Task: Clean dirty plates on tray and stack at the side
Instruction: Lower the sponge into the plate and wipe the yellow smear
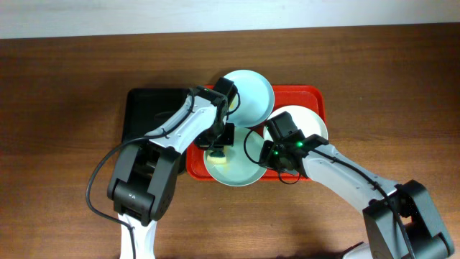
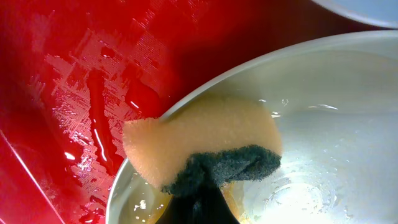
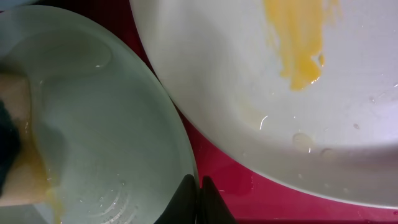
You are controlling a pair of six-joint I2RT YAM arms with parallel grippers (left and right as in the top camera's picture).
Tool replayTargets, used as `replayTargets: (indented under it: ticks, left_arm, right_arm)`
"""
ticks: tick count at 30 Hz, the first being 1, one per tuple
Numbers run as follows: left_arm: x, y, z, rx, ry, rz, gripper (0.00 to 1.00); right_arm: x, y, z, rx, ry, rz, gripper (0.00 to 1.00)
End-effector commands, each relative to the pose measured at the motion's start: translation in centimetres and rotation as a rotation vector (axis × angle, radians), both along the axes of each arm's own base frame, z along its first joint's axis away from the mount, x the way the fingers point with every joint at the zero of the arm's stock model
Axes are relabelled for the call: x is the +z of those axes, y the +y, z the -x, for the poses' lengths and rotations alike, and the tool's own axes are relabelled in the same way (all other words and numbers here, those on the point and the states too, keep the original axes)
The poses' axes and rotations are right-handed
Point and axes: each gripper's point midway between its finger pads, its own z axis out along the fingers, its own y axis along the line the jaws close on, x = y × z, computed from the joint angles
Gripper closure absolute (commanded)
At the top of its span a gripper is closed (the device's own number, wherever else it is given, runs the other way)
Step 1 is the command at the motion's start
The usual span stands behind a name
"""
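Now the left fingers (image 2: 202, 210) are clamped on a yellow sponge (image 2: 205, 134) with a dark scouring side, pressing it onto the left rim of the near mint plate (image 1: 231, 170). That plate sits at the near edge of the red tray (image 1: 317, 96), overhanging it towards the surface (image 1: 65, 108). The right fingers (image 3: 185, 205) are together, pinching the same plate's right rim. A white plate (image 1: 310, 122) with a yellow smear (image 3: 298, 43) lies on the tray's right side, and a far mint plate (image 1: 251, 90) at its far edge. A black tray (image 1: 147, 111) lies just left of the red one.
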Motion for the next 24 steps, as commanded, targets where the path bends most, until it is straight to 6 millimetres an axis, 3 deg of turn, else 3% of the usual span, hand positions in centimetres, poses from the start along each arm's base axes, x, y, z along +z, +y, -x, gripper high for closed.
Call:
replayTargets:
  ticks: [1,12,19,24]
  left_arm:
    - [-3.3,0.8,1.8,0.015,0.078,-0.049,1.00]
    - [-4.2,-1.4,3.6,-0.021,0.110,0.017,1.00]
    - [-3.2,-5.1,4.5,-0.061,0.175,0.239,1.00]
    - [-2.1,-5.1,4.0,-0.052,0.157,0.269,1.00]
  right_arm:
    - [-0.7,-0.6,0.3,-0.015,0.012,0.039,0.96]
    - [-0.7,-0.6,0.3,-0.014,0.010,0.037,0.96]
    - [-0.7,-0.5,0.3,-0.013,0.012,0.034,0.96]
    - [-0.7,-0.6,0.4,-0.013,0.014,0.036,0.96]
